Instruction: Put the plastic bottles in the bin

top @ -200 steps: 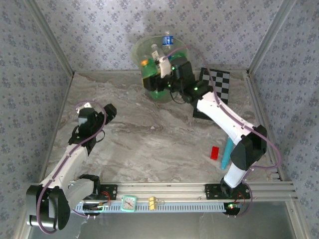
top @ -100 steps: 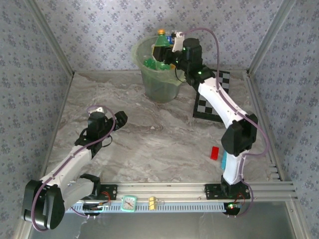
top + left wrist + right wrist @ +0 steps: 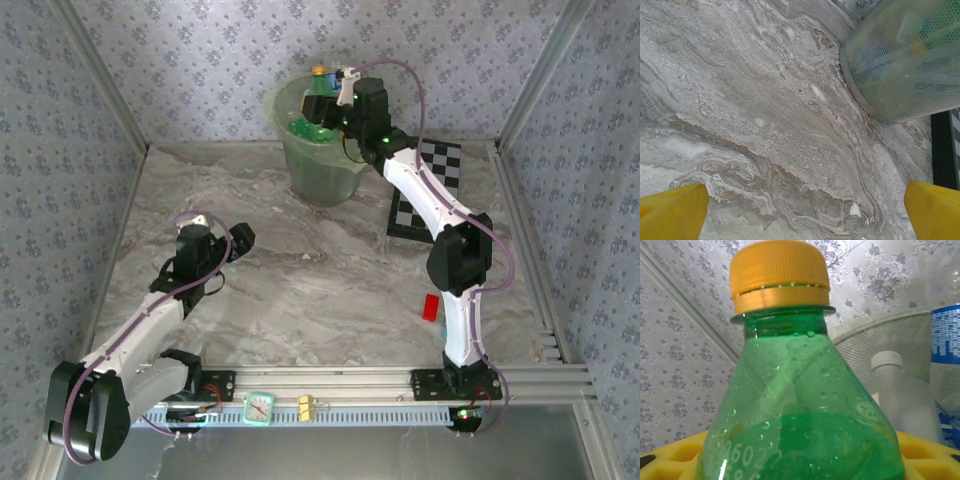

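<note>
Item: your right hand [image 3: 336, 98] is clamping the green bottle [image 3: 800, 410] between its jaws, holding it over the bin [image 3: 322, 175], where other bottles [image 3: 303, 128] are lying. Your left hand [image 3: 805, 210] is hanging wide open and empty over the tabletop [image 3: 765, 125].

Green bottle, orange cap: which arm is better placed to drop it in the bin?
Right: the right claw grips the green bottle over the bin; the left claw is open, far off.
</note>
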